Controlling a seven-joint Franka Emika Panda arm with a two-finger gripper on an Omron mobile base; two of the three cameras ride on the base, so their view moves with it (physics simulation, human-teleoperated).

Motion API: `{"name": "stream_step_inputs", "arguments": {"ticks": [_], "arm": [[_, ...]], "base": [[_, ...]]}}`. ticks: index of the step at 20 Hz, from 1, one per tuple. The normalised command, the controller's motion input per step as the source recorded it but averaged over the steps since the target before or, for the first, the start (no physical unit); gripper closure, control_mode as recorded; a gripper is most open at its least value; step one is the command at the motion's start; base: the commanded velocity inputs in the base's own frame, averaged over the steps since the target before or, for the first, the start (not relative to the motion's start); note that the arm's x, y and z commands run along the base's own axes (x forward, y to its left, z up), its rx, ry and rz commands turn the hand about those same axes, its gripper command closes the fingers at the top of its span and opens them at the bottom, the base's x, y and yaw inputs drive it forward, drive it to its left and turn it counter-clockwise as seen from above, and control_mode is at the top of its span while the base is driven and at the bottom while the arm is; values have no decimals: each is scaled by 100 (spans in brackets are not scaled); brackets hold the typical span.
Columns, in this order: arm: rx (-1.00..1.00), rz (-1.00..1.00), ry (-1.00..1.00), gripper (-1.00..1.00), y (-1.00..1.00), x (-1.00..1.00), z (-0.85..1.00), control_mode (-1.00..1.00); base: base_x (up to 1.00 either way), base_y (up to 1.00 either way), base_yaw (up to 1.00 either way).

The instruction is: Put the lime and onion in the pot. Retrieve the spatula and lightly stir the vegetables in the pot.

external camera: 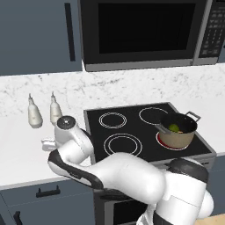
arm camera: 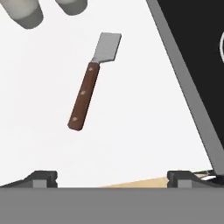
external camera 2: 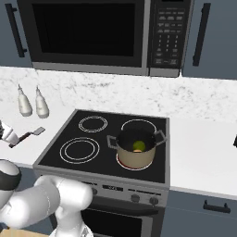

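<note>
Hand view gave me the spatula [arm camera: 92,83] lying flat on the white counter [arm camera: 131,131], apart from and above my gripper [arm camera: 112,177], whose jaws stood wide and held nothing. Its long axis ran nearly along the view's vertical, grey blade far, brown handle toward me, slightly left of center. The stove's edge [arm camera: 188,92] lay to its right. The right base view showed the pot [external camera 2: 135,149] with the lime [external camera 2: 138,146] inside; the onion I could not make out, possibly hidden.
</note>
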Motion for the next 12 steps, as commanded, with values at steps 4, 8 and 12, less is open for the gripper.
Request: {"name": "stream_step_inputs", "arguments": {"ticks": [4,8,12], "arm": [[0,0,1,-100,22,27,-27,-100],[0,0,3,-100,14,29,-35,-100],[0,0,2,-100,9,34,-27,-100]], "base": [[0,0,0],[0,0,0],[0,0,0]]}}
